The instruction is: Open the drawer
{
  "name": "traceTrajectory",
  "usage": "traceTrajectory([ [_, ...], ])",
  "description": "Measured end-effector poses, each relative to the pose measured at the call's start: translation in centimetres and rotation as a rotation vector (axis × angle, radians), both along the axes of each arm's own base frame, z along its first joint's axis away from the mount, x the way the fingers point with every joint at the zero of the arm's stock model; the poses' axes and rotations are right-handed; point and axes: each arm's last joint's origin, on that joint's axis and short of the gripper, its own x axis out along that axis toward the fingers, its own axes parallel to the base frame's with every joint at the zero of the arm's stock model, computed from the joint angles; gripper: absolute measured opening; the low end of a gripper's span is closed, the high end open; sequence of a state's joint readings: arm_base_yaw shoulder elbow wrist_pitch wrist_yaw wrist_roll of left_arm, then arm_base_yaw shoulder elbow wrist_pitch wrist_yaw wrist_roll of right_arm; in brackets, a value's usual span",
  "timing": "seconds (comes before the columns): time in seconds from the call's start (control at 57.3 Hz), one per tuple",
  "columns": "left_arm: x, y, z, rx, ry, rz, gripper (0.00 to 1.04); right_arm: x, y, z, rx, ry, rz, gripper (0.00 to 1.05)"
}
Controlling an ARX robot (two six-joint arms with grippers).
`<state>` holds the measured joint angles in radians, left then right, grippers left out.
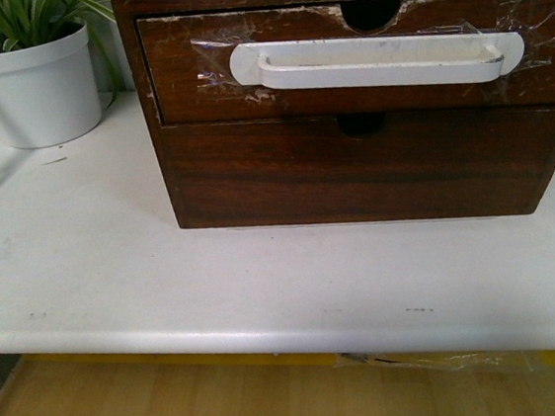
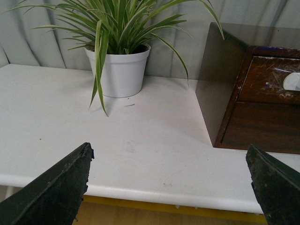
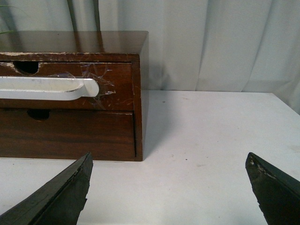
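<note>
The drawer [image 1: 186,88] is the upper one of a dark brown wooden chest [image 3: 70,41] on the white desk [image 1: 166,279]. It is pushed in, and its front faces the robot. Its long axis runs side to side, parallel to the desk's near edge. The long white bar handle [image 1: 376,61] lies along the same axis, held on at both ends by crinkled clear tape [image 3: 101,79]. A half-round notch [image 1: 371,12] opens upward in the chipped top edge above the handle. Below it is a plain drawer front [image 1: 354,175] with no handle.

The left fingers [image 2: 56,192] are spread wide and released, holding nothing. The drawer lies ahead of them and off toward the robot's right, well apart. Straight ahead of them a striped-leaf plant [image 2: 117,23] stands in a white pot [image 2: 119,70].

The right fingers [image 3: 56,197] are also splayed wide and empty. The drawer lies ahead of them and toward the robot's left, and only the right end of the handle shows. Bare desk separates these fingers from the chest.
</note>
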<state>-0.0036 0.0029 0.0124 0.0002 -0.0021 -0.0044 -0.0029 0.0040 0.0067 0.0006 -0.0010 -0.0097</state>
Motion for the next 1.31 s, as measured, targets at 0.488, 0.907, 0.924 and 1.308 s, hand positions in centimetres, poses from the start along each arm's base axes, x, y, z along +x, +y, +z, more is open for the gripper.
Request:
traceTrajectory([
  [0.488,0.0,0.0,0.0,0.0,0.0,0.0,0.99,0.0,0.0,0.0,0.0,0.0,0.0,0.96],
  [0.907,0.0,0.0,0.0,0.0,0.0,0.0,0.99,0.0,0.0,0.0,0.0,0.0,0.0,0.96],
  [0.924,0.0,0.0,0.0,0.0,0.0,0.0,0.99,0.0,0.0,0.0,0.0,0.0,0.0,0.96],
  [1.308,0.0,0.0,0.0,0.0,0.0,0.0,0.99,0.0,0.0,0.0,0.0,0.0,0.0,0.96],
])
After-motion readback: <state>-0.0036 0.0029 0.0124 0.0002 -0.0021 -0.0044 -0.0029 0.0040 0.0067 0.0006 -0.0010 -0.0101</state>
